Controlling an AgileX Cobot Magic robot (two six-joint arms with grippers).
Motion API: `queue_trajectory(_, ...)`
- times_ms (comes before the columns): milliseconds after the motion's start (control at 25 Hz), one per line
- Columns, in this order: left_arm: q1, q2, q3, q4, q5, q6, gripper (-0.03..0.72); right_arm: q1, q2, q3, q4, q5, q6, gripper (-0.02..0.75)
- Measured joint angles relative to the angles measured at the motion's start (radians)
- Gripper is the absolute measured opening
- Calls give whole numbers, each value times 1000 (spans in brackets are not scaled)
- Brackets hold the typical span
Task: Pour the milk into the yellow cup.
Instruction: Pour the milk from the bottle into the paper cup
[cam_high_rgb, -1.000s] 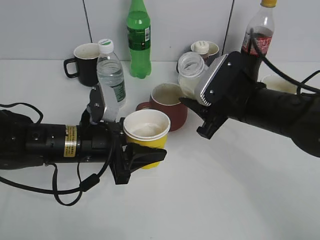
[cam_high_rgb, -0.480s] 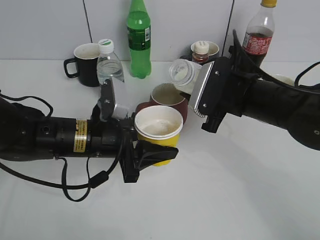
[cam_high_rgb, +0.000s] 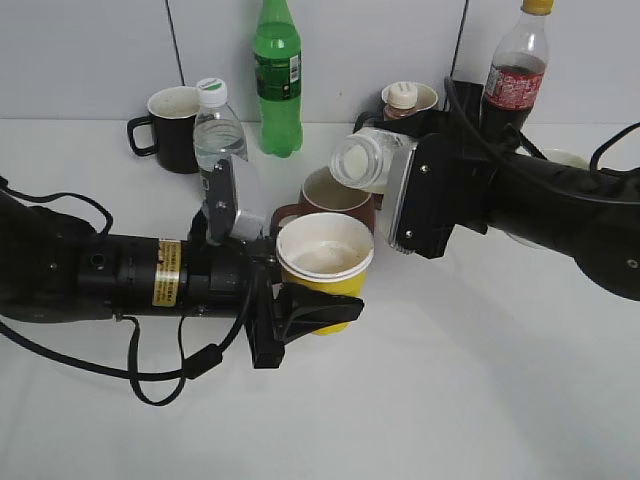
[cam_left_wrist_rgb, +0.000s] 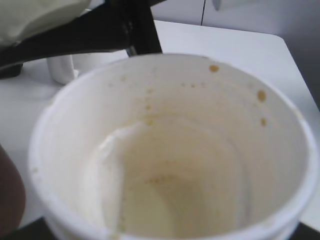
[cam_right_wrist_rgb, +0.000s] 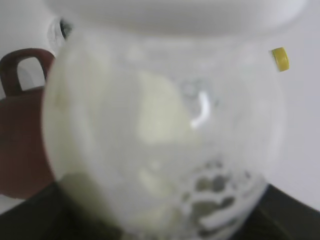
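Note:
My left gripper (cam_high_rgb: 300, 312) is shut on the yellow cup (cam_high_rgb: 322, 262) and holds it up off the table, rim upward. The left wrist view looks straight into the yellow cup (cam_left_wrist_rgb: 170, 150): a white inside with brownish specks and a little pale liquid at the bottom. My right gripper (cam_high_rgb: 385, 195) is shut on the milk bottle (cam_high_rgb: 362, 160), tipped on its side with its open neck pointing left, above and behind the cup. The milk bottle (cam_right_wrist_rgb: 165, 135) fills the right wrist view. No stream of milk shows.
A brick-red mug (cam_high_rgb: 335, 195) stands right behind the cup. A water bottle (cam_high_rgb: 220, 140), a black mug (cam_high_rgb: 170, 125) and a green bottle (cam_high_rgb: 277, 75) stand at the back left; a cola bottle (cam_high_rgb: 510, 70) and a brown bottle in front of a cup (cam_high_rgb: 402, 100) stand at the back right.
My left arm has carried the yellow cup to the right. My right gripper has tipped the milk bottle from nearly upright onto its side, neck swinging left toward the cup.

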Motion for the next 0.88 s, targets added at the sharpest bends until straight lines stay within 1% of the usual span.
queue_trajectory(240, 7, 0, 0, 2, -1, 0, 401, 0, 0, 0, 19, -8, -93, 435)
queue_trajectory(600, 14, 0, 0, 15, -4, 0, 401, 0, 0, 0, 21, -30, -152, 435)
queue_trajectory(880, 14, 0, 0, 35, -55, 0, 399, 0, 0, 0, 21, -49, -214, 435)
